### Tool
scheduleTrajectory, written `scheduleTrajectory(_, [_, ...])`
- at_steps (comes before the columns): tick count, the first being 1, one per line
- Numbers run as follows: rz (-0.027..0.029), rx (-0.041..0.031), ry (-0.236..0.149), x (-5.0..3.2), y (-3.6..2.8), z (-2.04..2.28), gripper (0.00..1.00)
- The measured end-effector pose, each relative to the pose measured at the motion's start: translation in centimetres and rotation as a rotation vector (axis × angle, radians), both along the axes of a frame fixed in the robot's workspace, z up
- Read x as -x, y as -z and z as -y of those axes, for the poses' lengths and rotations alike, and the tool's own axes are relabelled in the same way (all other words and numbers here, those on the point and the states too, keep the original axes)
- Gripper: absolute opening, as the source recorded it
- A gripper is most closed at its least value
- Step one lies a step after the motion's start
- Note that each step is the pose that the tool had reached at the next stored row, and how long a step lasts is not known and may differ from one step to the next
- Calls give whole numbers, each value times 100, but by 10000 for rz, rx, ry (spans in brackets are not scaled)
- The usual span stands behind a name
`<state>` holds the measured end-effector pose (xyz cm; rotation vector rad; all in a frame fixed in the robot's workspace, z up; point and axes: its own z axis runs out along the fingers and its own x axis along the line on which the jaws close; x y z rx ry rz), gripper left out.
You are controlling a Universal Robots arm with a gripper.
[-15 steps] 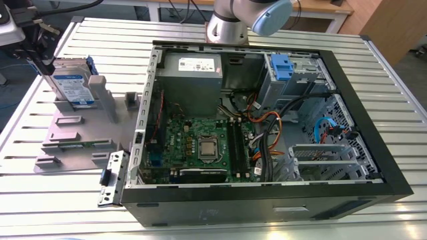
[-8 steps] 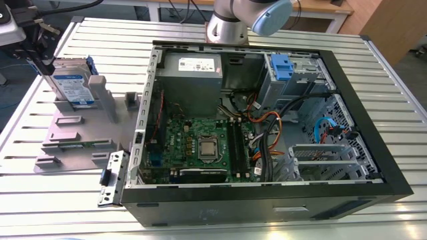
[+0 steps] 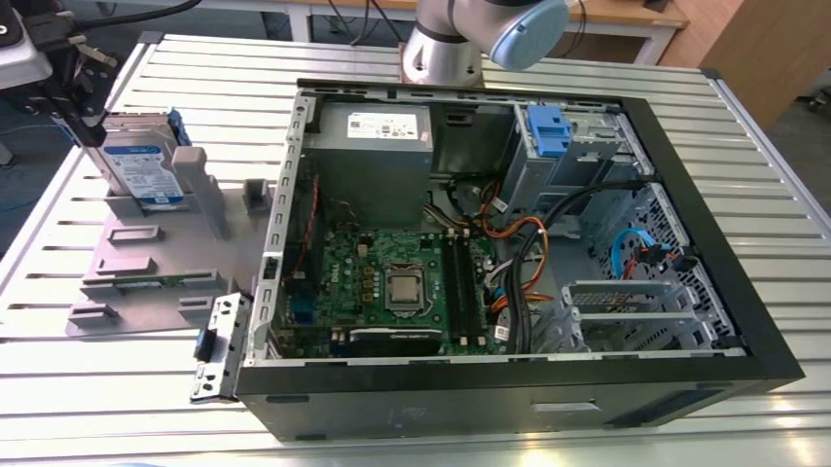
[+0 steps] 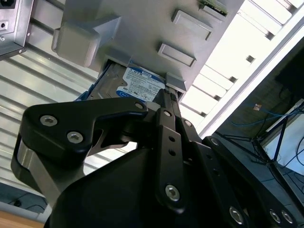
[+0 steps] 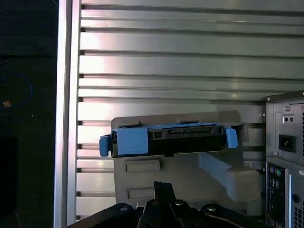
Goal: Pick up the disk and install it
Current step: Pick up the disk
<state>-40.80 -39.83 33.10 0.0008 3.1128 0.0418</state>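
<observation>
Exterior view first: the disk [image 3: 140, 161] stands on edge in a grey fixture [image 3: 143, 263] at the upper left of the frame. Its white-and-blue label faces the camera and its blue carrier frame shows along one edge. The black end effector [image 3: 93, 131] hangs just beside the disk's upper corner, toward the exterior view's left; whether it touches the disk cannot be told there. The fixture lies on a slatted metal counter [image 3: 766, 195], just beside an open computer case [image 3: 520, 389] that takes up the middle and right of the frame. Inside the case, a green motherboard [image 3: 389, 282] sits at lower centre, a grey power supply [image 3: 370, 131] at upper centre, and a blue drive bracket [image 3: 548, 131] in the bay at upper right. The arm [image 3: 454, 44] rises behind the case at top centre. In the first wrist view the disk [image 5: 166, 140] shows edge-on, with blue tabs at both ends, seated in the fixture [image 5: 190, 173]. A strip of fixture is visible between it and the end effector [image 5: 161, 187], and the computer case [image 5: 285, 156] stands alongside. In the second wrist view the end effector [image 4: 164, 95] reaches close to the labelled face of the disk [image 4: 140, 85], which sits in a slot of the fixture [image 4: 142, 23]. The end effector is narrow, its fingers closed.
</observation>
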Motion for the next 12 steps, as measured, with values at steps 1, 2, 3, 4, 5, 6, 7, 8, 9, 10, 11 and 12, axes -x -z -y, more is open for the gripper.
scheduleTrajectory(1, [0, 4, -18, 0, 0, 0, 11])
scheduleTrajectory(2, [0, 7, -36, 0, 0, 0, 11])
scheduleTrajectory(3, [0, 9, -53, 0, 0, 0, 11])
scheduleTrajectory(4, [1, 13, -70, 0, 0, 0, 11])
scheduleTrajectory(5, [1, 16, -86, 0, 0, 0, 11])
scheduleTrajectory(6, [0, 19, -103, 0, 0, 0, 11])
scheduleTrajectory(7, [1, 21, -121, 0, 0, 0, 11])
scheduleTrajectory(8, [0, 24, -138, 0, 0, 0, 11])
scheduleTrajectory(9, [0, 27, -153, 0, 0, 0, 11])
scheduleTrajectory(10, [1, 30, -168, 0, 0, 0, 11])
scheduleTrajectory(11, [1, 32, -183, 0, 0, 0, 11])
scheduleTrajectory(12, [1, 35, -198, 0, 0, 0, 11])
